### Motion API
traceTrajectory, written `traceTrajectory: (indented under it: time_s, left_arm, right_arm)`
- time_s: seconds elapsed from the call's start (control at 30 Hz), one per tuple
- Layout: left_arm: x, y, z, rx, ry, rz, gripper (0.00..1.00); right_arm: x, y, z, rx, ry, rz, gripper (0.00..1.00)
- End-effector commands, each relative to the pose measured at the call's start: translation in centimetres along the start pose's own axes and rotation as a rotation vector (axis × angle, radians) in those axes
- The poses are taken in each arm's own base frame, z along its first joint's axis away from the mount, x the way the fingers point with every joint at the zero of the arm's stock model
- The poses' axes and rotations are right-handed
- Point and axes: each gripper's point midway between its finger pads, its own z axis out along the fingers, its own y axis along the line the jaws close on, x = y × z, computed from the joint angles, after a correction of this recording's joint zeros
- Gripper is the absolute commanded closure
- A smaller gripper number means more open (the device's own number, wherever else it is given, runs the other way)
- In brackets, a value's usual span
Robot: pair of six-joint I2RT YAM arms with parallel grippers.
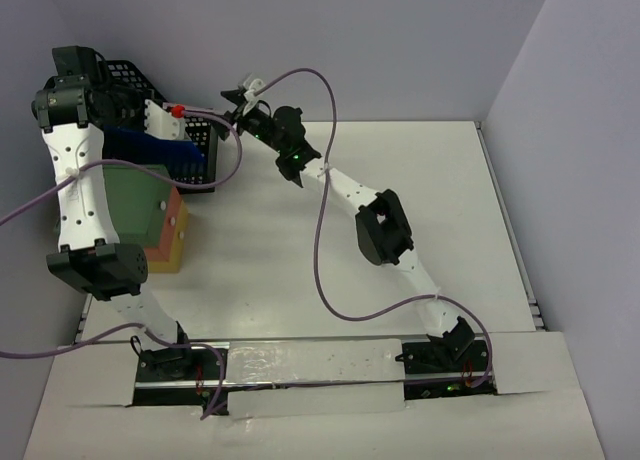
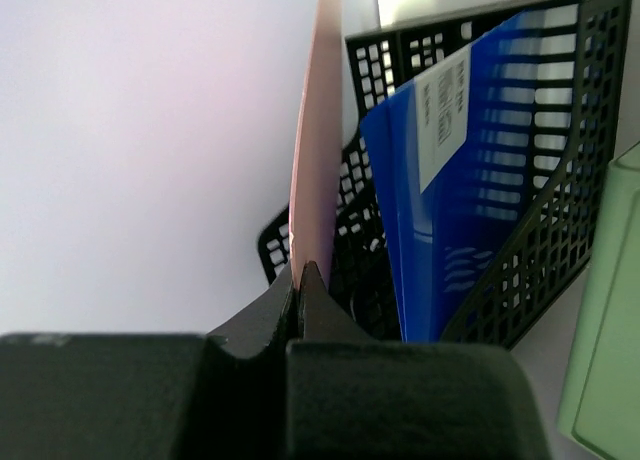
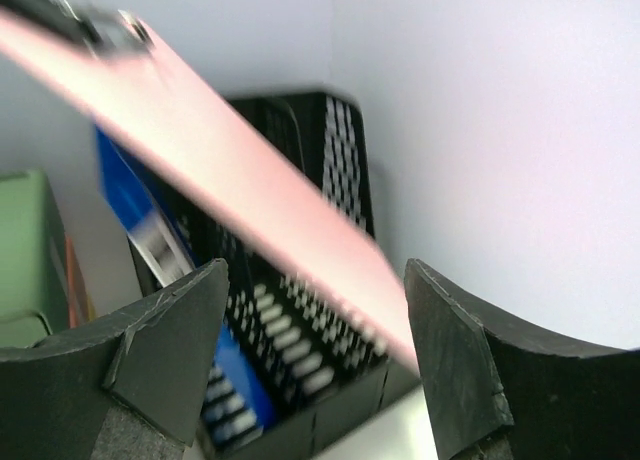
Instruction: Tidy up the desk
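Observation:
The white desk (image 1: 420,190) carries a black mesh file rack (image 1: 195,150) at its far left corner. My left gripper (image 1: 135,105) is over the rack, and in the left wrist view it (image 2: 300,270) is shut on the edge of a thin pink folder (image 2: 315,130). The folder stands tilted above the rack (image 2: 560,180), next to a blue folder (image 2: 470,180) inside it. My right gripper (image 1: 242,95) is open and empty just right of the rack. In the right wrist view (image 3: 315,265) the pink folder (image 3: 230,170) crosses diagonally in front of its jaws without touching them.
A green box (image 1: 135,205) lies on an orange and yellow stack (image 1: 172,242) in front of the rack, under my left arm. Lavender walls (image 1: 400,40) close in the desk at the back and both sides. Purple cables (image 1: 322,230) loop over the desk.

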Motion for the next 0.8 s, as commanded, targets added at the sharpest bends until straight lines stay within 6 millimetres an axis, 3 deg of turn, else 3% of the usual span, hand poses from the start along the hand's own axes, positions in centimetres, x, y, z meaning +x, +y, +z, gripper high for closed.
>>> traceTrajectory:
  time_s: [0.0,0.27,0.4,0.6,0.77]
  left_arm:
    - [-2.8,2.9,-3.0,-0.099,-0.003,0.173,1.00]
    - [-3.7,4.4,-3.0,-0.144,-0.010,0.188,1.00]
    - [-3.4,4.2,-2.8,-0.132,0.002,0.191,1.00]
    - [-5.9,3.1,-3.2,-0.109,-0.087,0.232,1.00]
    - [-8.0,2.0,-3.3,-0.096,-0.155,0.229,1.00]
  right_arm:
    - [-4.2,2.8,1.3,-0.096,-0.054,-0.175,0.23]
    - [-2.9,5.0,1.4,-0.177,0.023,-0.319,0.35]
    - [-3.2,4.4,1.4,-0.127,0.013,-0.326,0.36]
    - [-3.4,3.3,1.9,-0.067,-0.013,-0.314,0.62]
    - [-2.9,5.2,2.1,-0.132,-0.011,-0.315,0.75]
